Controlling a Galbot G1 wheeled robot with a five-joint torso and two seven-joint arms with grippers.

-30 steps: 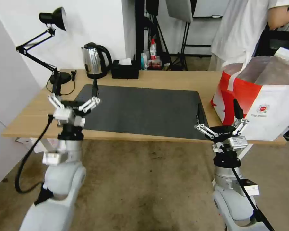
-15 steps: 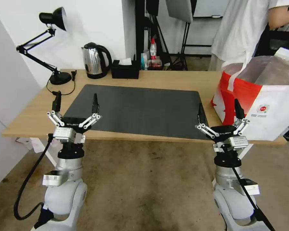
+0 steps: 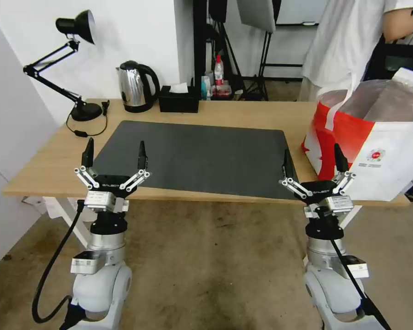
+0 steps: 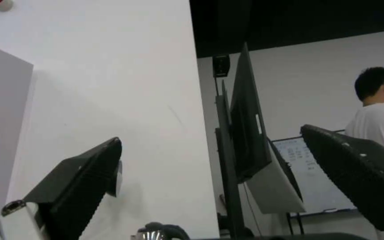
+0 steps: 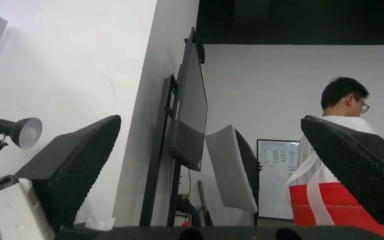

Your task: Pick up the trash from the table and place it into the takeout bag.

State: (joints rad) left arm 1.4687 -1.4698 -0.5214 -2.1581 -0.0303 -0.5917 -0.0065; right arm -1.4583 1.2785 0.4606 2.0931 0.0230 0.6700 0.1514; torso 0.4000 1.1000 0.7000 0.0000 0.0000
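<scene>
Left claw (image 3: 114,159): released, fingers spread and pointing up, raised at the near edge of the surface (image 3: 243,112), in front of the near left corner of the mat (image 3: 202,153). Right claw (image 3: 313,161): released likewise, at the near right corner of the mat, just left of the bag (image 3: 376,146). Bag: upright on the right end of the surface, top open, foil lining exposed. Far left of the surface: lamp (image 3: 69,59), kettle (image 3: 135,87), tissue box (image 3: 179,100).
</scene>
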